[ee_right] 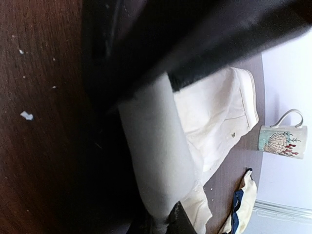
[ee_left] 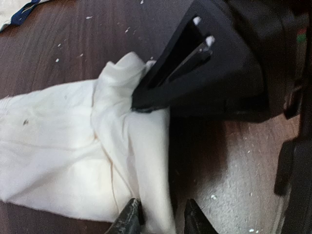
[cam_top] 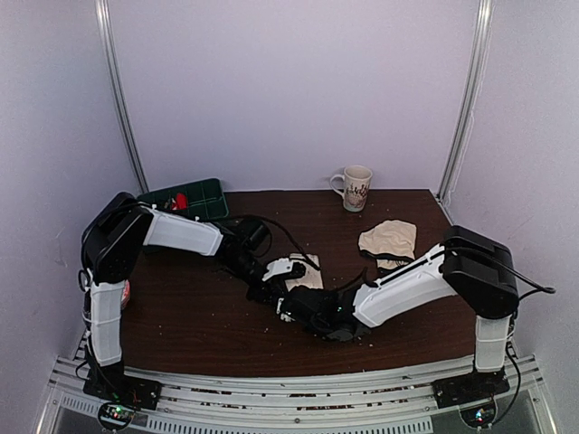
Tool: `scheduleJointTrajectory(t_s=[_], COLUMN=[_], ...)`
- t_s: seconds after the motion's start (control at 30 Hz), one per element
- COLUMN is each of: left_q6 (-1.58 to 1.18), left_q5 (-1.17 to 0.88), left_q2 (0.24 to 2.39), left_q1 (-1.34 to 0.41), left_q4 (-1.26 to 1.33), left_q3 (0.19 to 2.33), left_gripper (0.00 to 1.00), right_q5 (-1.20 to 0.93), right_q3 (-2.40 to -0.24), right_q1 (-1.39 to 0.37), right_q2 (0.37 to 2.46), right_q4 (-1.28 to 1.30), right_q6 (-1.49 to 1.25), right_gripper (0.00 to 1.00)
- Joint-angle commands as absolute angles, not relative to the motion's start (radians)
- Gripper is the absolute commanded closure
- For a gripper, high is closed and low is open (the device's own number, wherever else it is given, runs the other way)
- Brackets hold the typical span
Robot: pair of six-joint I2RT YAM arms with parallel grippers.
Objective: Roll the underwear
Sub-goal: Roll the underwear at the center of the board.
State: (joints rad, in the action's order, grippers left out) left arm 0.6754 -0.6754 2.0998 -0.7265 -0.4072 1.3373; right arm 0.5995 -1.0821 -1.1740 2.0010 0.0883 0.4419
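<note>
The left tool stands loosened, its 2 fingers astride the near edge of the underwear, with a gap showing beside the cloth. The right tool is clenched on a raised fold of the same garment. The cream underwear lies mid-worktop, between the 2 arms. A mug stands well apart at the far edge.

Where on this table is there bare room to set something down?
Bare: the near-left table between left arm and front edge; the far strip between green tray and mug. Crowded: centre, where right arm meets the left over the underwear, and far right by the beige garment.
</note>
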Motion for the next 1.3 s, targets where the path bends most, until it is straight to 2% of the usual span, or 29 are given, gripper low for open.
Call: scheduleJointTrajectory(t_s=[0.0, 0.13, 0.37, 0.67, 1.27], left_q6=[0.672, 0.653, 0.649, 0.730, 0.795], left_q5=[-0.587, -0.547, -0.566, -0.602, -0.584], left_q2=[2.028, 1.982, 1.917, 1.772, 1.594], left_q1=[-0.696, -0.682, -0.651, -0.648, -0.647], left_q4=[-0.377, -0.282, -0.200, -0.048, 0.250], left_q3=[1.244, 1.196, 1.137, 0.977, 0.729], left_gripper=[0.64, 0.59, 0.57, 0.57, 0.60], right_q5=[0.428, 0.366, 0.241, 0.019, -0.132], right_q3=[-1.067, -1.065, -1.106, -1.224, -1.330], right_q1=[-1.160, -1.147, -1.114, -1.047, -0.990], right_q2=[1.977, 1.954, 1.958, 2.014, 2.101], right_q4=[0.249, 0.277, 0.348, 0.500, 0.633], right_q6=[0.339, 0.319, 0.299, 0.291, 0.281], right_gripper=[0.93, 0.92, 0.91, 0.89, 0.88])
